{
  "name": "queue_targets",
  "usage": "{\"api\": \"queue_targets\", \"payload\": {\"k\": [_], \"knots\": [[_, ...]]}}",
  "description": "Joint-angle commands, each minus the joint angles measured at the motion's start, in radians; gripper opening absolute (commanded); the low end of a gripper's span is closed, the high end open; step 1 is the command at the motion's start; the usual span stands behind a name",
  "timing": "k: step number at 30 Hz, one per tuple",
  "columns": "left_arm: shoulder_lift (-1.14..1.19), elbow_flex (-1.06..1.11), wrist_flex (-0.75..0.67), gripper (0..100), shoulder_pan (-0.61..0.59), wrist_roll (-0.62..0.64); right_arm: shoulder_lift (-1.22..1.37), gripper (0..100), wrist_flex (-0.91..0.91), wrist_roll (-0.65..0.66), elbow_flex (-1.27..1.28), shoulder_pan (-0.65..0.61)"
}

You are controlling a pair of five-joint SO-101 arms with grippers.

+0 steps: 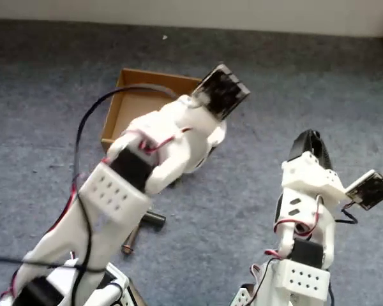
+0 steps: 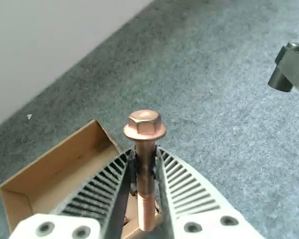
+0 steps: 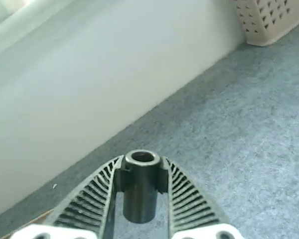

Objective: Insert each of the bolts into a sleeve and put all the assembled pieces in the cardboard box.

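My left gripper [image 2: 144,164] is shut on a copper bolt [image 2: 144,149], gripping its shank with the hex head sticking out past the fingertips. It hangs above the carpet beside the cardboard box [image 2: 55,169]. My right gripper [image 3: 141,172] is shut on a dark sleeve [image 3: 140,189], whose open bore faces outward. That sleeve also appears at the edge of the left wrist view [image 2: 284,74]. In the high view the left arm [image 1: 172,140] hangs over the cardboard box [image 1: 124,105], and the right arm [image 1: 309,172] stands to its right. On the carpet lie a spare sleeve [image 1: 154,219] and a bolt [image 1: 131,241].
Grey carpet covers the floor, with a pale wall along the far side. A perforated beige basket [image 3: 269,17] stands by the wall. Open carpet lies between the two arms.
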Motion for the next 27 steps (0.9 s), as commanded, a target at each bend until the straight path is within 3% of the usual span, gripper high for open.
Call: {"api": "queue_targets", "payload": {"k": [1,7,19,23,27], "knots": [[-0.328,0.272,-0.124,1,-0.077,0.074,-0.177,0.5,-0.018,0.083,0.047,-0.077],[-0.648,0.539,-0.216,1,-0.113,0.11,-0.394,0.5,-0.015,0.147,0.153,-0.166],[-1.181,0.926,-0.293,1,-0.114,0.203,-0.394,0.5,-0.016,0.186,0.179,-0.381],[-1.342,1.026,-0.374,1,-0.206,0.245,-0.395,0.5,-0.016,0.299,0.225,-0.495],[-1.3,1.035,-0.417,1,-0.309,0.325,-0.395,0.5,-0.016,0.394,0.269,-0.619]]}}
